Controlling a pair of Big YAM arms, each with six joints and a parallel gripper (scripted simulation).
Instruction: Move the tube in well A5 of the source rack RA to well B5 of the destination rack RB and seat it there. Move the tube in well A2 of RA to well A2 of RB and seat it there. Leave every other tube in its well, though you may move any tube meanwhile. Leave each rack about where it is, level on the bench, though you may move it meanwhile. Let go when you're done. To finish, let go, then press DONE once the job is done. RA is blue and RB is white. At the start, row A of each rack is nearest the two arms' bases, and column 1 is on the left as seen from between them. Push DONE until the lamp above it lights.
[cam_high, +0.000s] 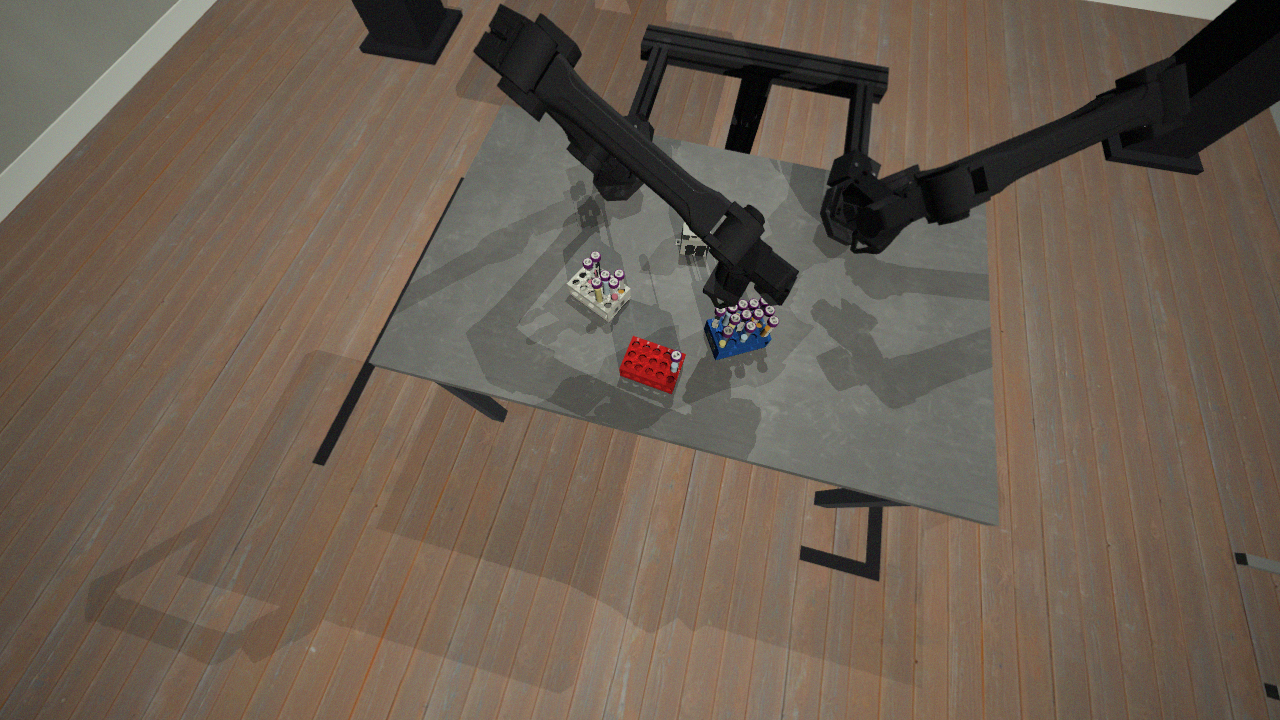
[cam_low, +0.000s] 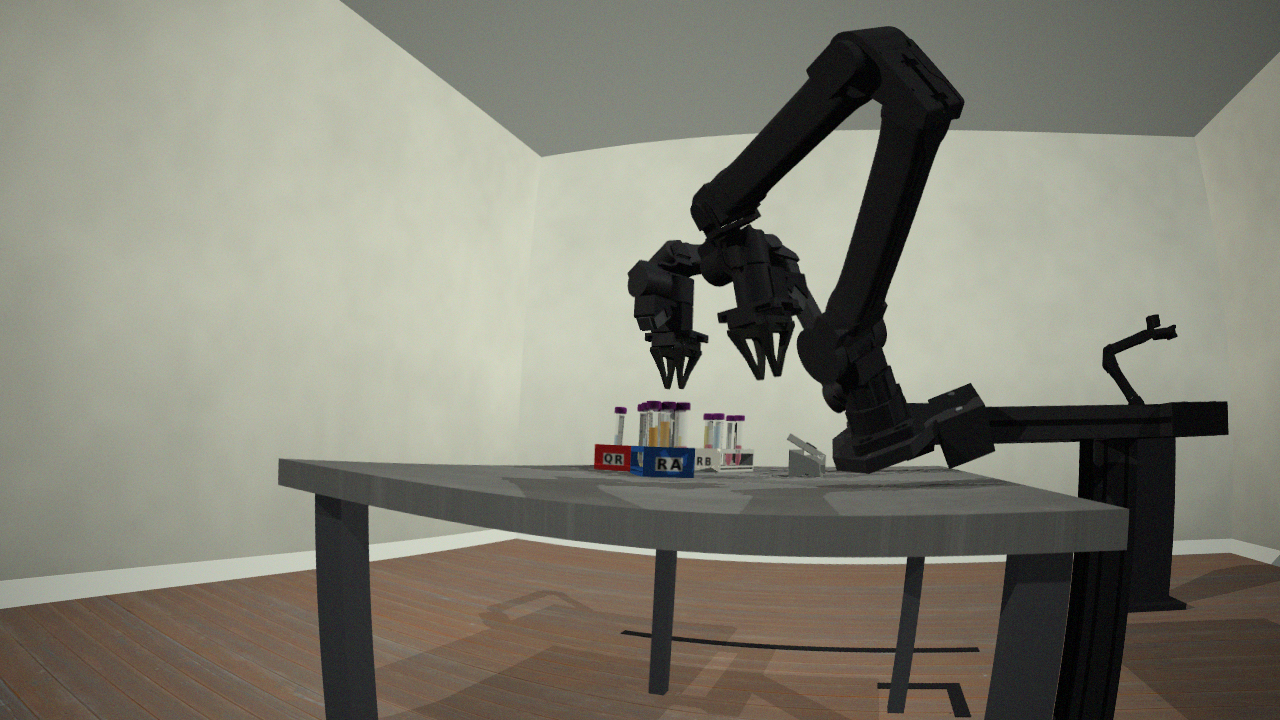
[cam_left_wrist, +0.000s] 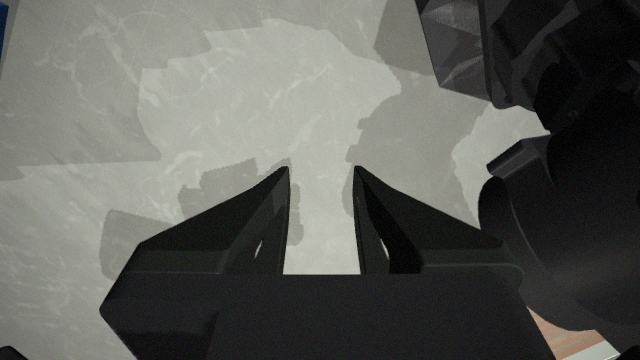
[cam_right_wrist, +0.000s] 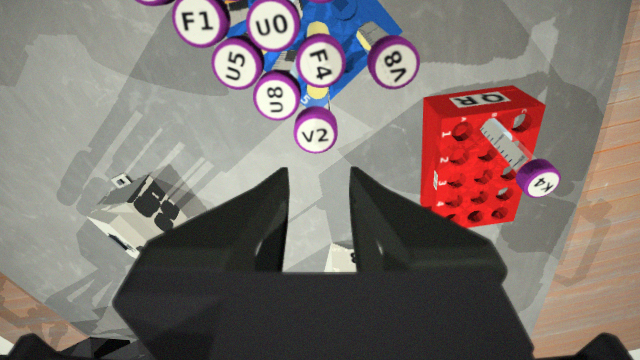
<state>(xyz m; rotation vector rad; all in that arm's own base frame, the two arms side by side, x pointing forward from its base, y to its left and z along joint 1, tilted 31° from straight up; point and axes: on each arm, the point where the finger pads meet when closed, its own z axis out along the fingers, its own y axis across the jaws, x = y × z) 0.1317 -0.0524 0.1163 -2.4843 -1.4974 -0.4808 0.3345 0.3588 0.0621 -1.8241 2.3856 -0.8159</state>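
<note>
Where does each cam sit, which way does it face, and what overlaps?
Top: high over the table, facing steeply down; both arms show.
Exterior: low beside the table, facing across it; both arms show.
Left wrist: on left gripper, facing down past its fingers.
Right wrist: same on right gripper.
Top and exterior share blue RA.
</note>
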